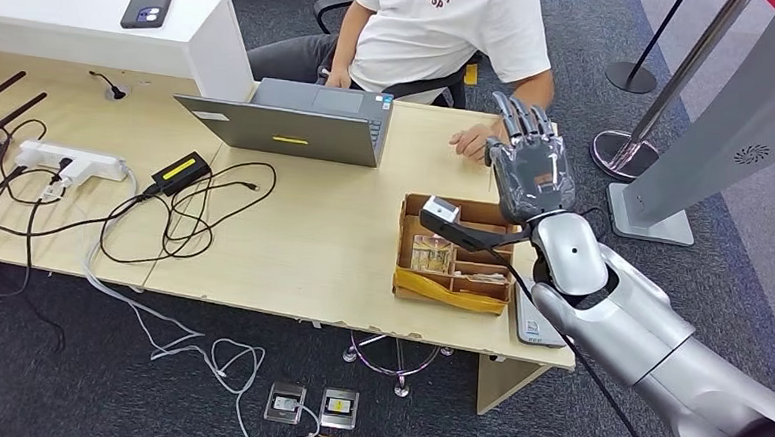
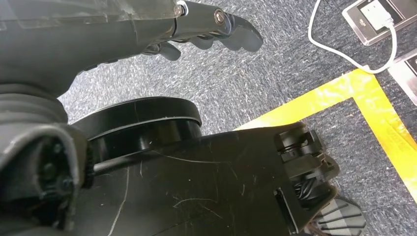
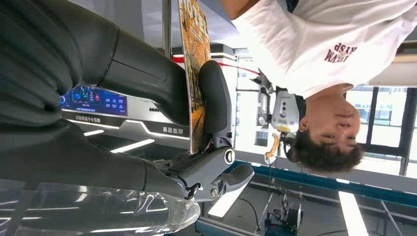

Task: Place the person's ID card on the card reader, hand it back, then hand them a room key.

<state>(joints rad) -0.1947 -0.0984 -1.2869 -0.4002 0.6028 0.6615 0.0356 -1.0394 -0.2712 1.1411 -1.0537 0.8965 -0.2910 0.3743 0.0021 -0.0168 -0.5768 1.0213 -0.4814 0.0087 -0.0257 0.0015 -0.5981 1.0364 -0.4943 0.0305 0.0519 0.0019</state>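
Wooden desk [image 1: 292, 244] carries laptop [image 1: 298, 122] and cardboard box [image 1: 454, 252]; person [image 1: 443, 31] seated behind. Right hand [image 1: 531, 166] raised over desk edge toward person. Right wrist view: card [image 3: 194, 73] pinched edge-on between thumb and fingers. Left wrist view: left hand [image 2: 196, 29] over grey carpet [image 2: 275, 73], fingers loosely curled, holding nothing.

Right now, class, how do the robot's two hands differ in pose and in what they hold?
The right hand is raised above the table beside the cardboard box, toward the person; the left hand hangs low over grey carpet. The right hand pinches a card between thumb and finger; the left hand holds nothing, fingers loosely curled. Both have dark fingers.
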